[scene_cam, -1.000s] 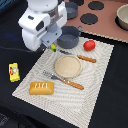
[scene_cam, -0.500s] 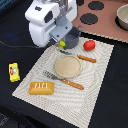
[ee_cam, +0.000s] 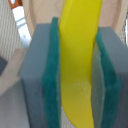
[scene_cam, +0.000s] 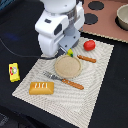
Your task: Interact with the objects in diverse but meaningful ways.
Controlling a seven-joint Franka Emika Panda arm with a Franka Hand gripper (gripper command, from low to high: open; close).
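In the wrist view my gripper [ee_cam: 77, 75] is shut on the yellow banana [ee_cam: 80, 60], which stands upright between the green pads [ee_cam: 50, 80]. In the exterior view the arm hides the gripper; only the banana's tip [scene_cam: 70, 52] shows, just above the far edge of the round tan plate [scene_cam: 68, 66]. The red tomato [scene_cam: 89, 45] lies on the mat to the exterior view's right of the tip. The bread loaf [scene_cam: 41, 88] lies on the mat's near corner. The yellow packet [scene_cam: 14, 71] lies off the mat at the left. A cream bowl [scene_cam: 122, 16] stands at the back right; both grey-blue pots are hidden.
A striped cloth mat [scene_cam: 92, 82] carries the plate, a wooden-handled fork [scene_cam: 62, 80] in front of it and a knife [scene_cam: 86, 58] behind it. A brown stove board with dark burners [scene_cam: 95, 6] lies at the back. A black cable runs along the left.
The arm has moved with the banana toward the plate, nearer and to the exterior view's right. It now covers the pot that showed beside it a second ago.
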